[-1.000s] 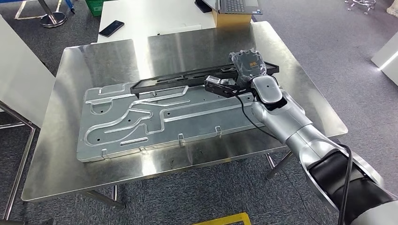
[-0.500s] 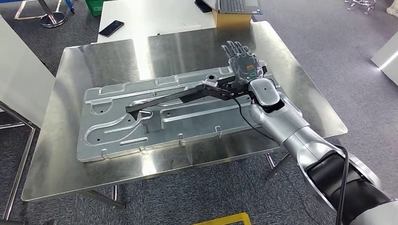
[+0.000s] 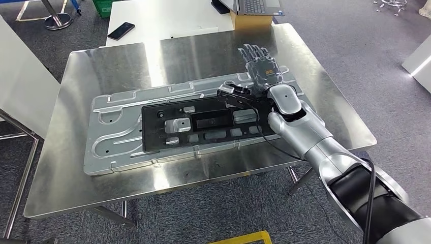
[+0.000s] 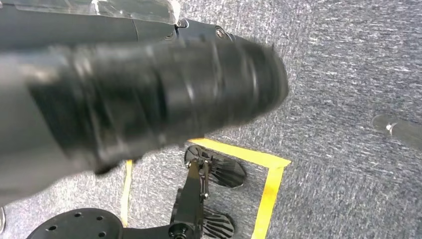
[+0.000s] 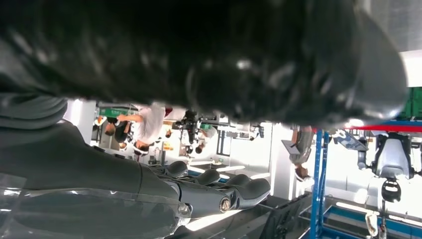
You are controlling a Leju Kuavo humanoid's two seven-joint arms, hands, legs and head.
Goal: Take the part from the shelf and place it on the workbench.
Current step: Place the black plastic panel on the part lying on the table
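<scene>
The black moulded part, a long flat panel with several recesses, lies flat on a silver stamped metal plate on the steel workbench. My right hand hovers at the part's far right end, fingers stretched out and spread, holding nothing. Its thumb side is close to the part's corner; I cannot tell whether it touches. In the right wrist view its dark fingers lie straight. My left hand is a dark blur hanging over the carpet, its pose unclear.
Behind the workbench a white table carries a phone, a laptop and a cardboard box. Grey carpet with yellow tape lies in front. People stand far off in the right wrist view.
The part, held up on its edge by my right hand a second ago, tipped over and now lies flat on the plate. The hand's fingers opened and let it go.
</scene>
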